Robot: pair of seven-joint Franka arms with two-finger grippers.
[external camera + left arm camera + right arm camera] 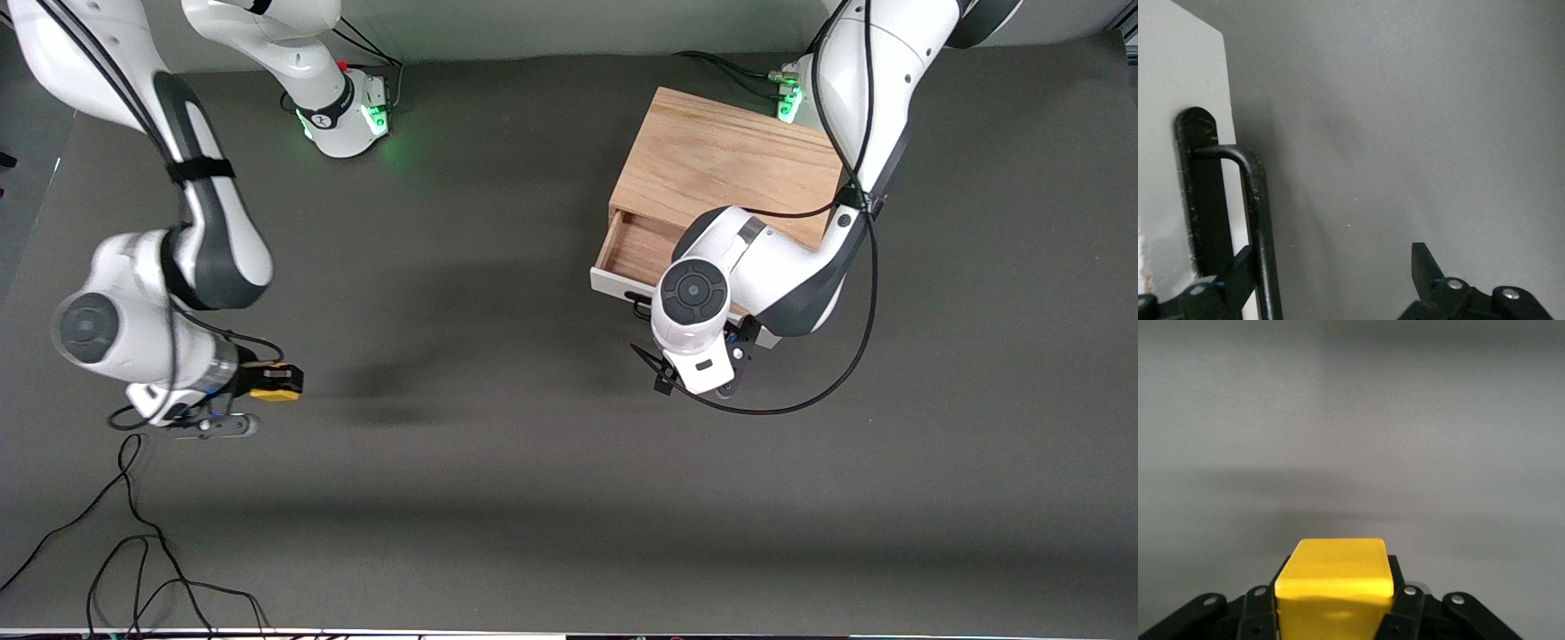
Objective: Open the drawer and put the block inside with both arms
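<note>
The oak-grain cabinet (729, 164) stands near the left arm's base. Its drawer (633, 249) is pulled partly out, showing the wood interior and the white front (612, 285). In the left wrist view the white front (1178, 100) carries the black bar handle (1259, 220). My left gripper (693, 378) (1331, 270) is open in front of the drawer, with one finger (1238, 277) tucked at the bar and the other well clear of it. My right gripper (271, 384) (1335, 590) is shut on the yellow block (277, 382) (1335, 570), over the table at the right arm's end.
Loose black cables (133, 551) lie at the table's near edge toward the right arm's end. The left arm's cable (800, 396) loops low beside the drawer. The dark grey mat (498, 400) stretches between block and drawer.
</note>
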